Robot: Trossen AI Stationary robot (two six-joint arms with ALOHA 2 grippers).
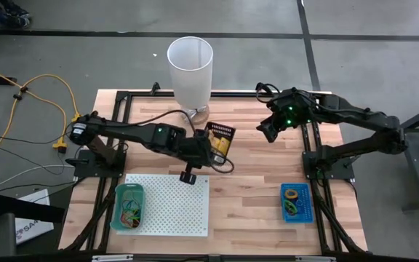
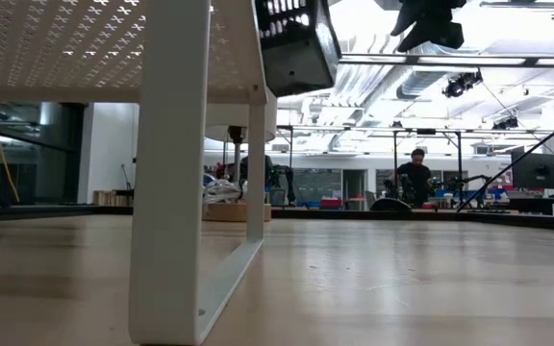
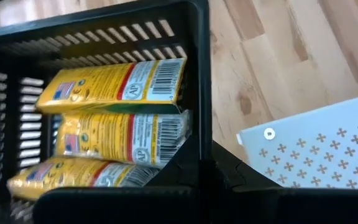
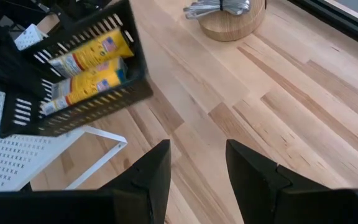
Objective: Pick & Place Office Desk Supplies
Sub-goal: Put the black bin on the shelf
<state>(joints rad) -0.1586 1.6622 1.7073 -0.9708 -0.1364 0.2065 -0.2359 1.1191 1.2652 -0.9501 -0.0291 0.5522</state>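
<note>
Yellow-orange packets (image 3: 114, 130) inside black slotted basket (image 4: 73, 74), gripped and lifted off wooden surface (image 1: 260, 189) by left claw (image 1: 211, 149); right claw (image 4: 197, 168) parted, empty, hovering apart.

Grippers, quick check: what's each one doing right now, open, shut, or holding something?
Left gripper: shut on the black basket of yellow packets, held above the table.
Right gripper: open, holding nothing.

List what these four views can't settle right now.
- Left gripper: its contact with the black slotted basket is masked by the arm in the high view and by the basket wall in the left wrist view.
- Teal tray and blue tray: contents too small to identify in the high view.
- Yellow packets: the lowest is cut off by the basket rim; total count unclear.
- Low view: white perforated board's leg blocks the left of the table.
</note>
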